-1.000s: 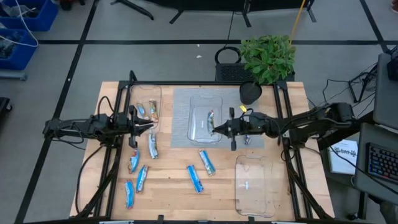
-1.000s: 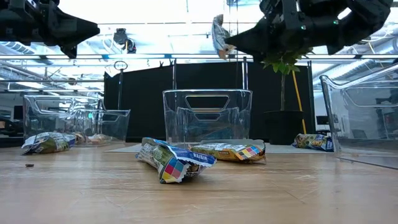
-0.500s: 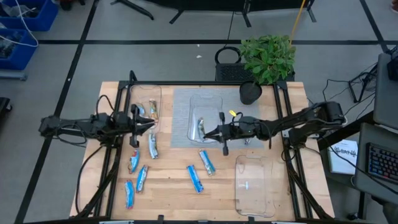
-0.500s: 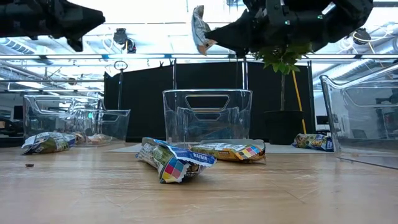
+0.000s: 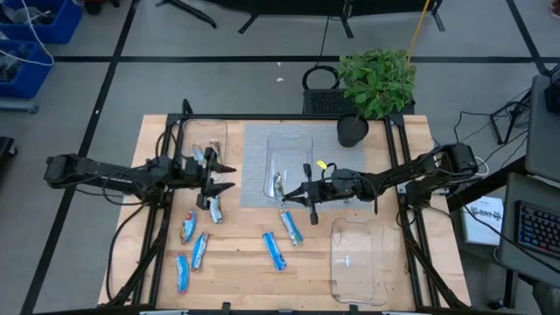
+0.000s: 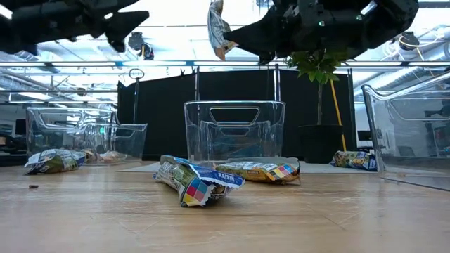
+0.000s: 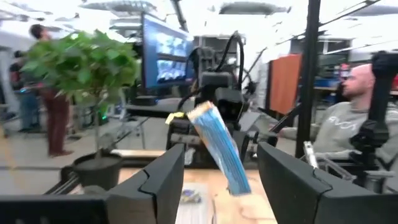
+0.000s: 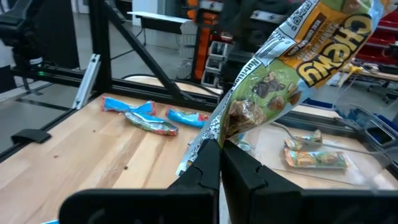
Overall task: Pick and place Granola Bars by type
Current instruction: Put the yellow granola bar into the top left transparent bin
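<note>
My right gripper (image 5: 290,188) is shut on a silver-green granola bar (image 5: 277,184), high over the near left part of the middle clear tray (image 5: 302,140). The low view shows this bar (image 6: 216,24) standing up from the fingers. My left gripper (image 5: 230,176) hovers open and holds nothing, between the left tray (image 5: 197,131) and a bar on the table (image 5: 213,208). In its wrist view my right gripper's bar (image 7: 217,149) shows beyond the gap between its fingers. Several blue bars (image 5: 276,249) lie flat on the wood. My right gripper pinches the bar's lower end (image 8: 216,132) between its two fingers (image 8: 202,165). The fingers come in level from the table's right. The bar rises from the fingertips, tilted toward the far edge, lifted clear of tray and table.
The left tray holds a few bars (image 8: 314,155). A third clear tray (image 5: 357,258) at the near right is empty. A potted plant (image 5: 376,79) stands at the far edge. Blue bars (image 5: 188,227) cluster at the near left, and others lie in the middle (image 5: 290,227).
My right gripper has carried its bar toward the table's left, from over the middle of the centre tray to the tray's near left part. My left gripper has moved toward the table's right and has opened its fingers.
</note>
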